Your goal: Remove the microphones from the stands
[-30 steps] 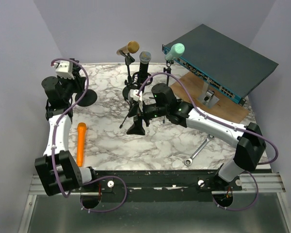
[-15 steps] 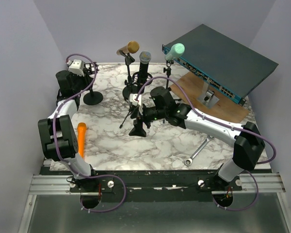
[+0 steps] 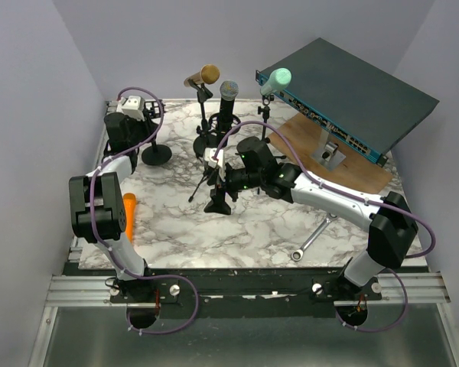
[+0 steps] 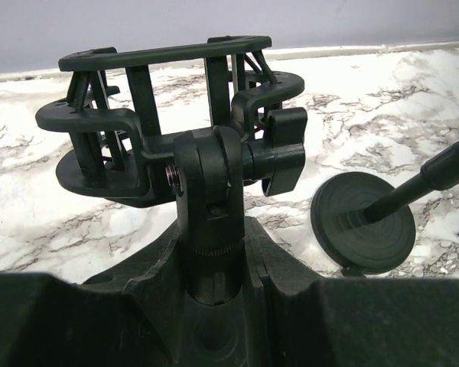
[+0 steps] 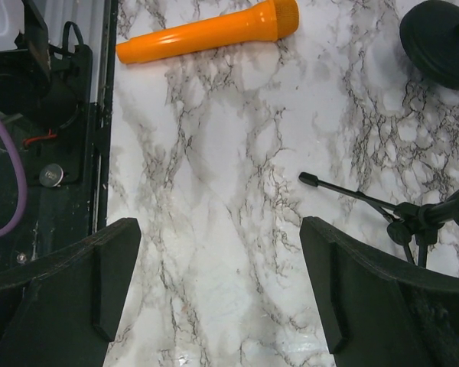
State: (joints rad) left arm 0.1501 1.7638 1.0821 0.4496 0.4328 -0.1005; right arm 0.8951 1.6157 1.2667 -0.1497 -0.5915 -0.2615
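An orange microphone [image 3: 128, 216] [image 5: 206, 30] lies flat near the table's left edge, partly behind my left arm. My left gripper [image 3: 140, 128] [image 4: 214, 252] is shut on the stem of a black stand, just below its empty cage-like clip [image 4: 168, 122]. That stand's round base [image 3: 156, 155] rests at the back left. My right gripper [image 3: 219, 174] [image 5: 214, 283] hangs open over bare marble, with a black tripod stand [image 3: 215, 200] [image 5: 367, 200] just beside it. Nothing is between its fingers.
Three more microphones stand on stands at the back: gold [image 3: 203, 75], grey-headed [image 3: 229, 90] and teal [image 3: 278, 78]. A dark flat box [image 3: 352, 84] rests on a wooden board [image 3: 356, 170] at the right. A wrench [image 3: 310, 238] lies front right.
My left arm has swung down and to the right, and the stand it holds has shifted right with it. The right arm has barely moved.
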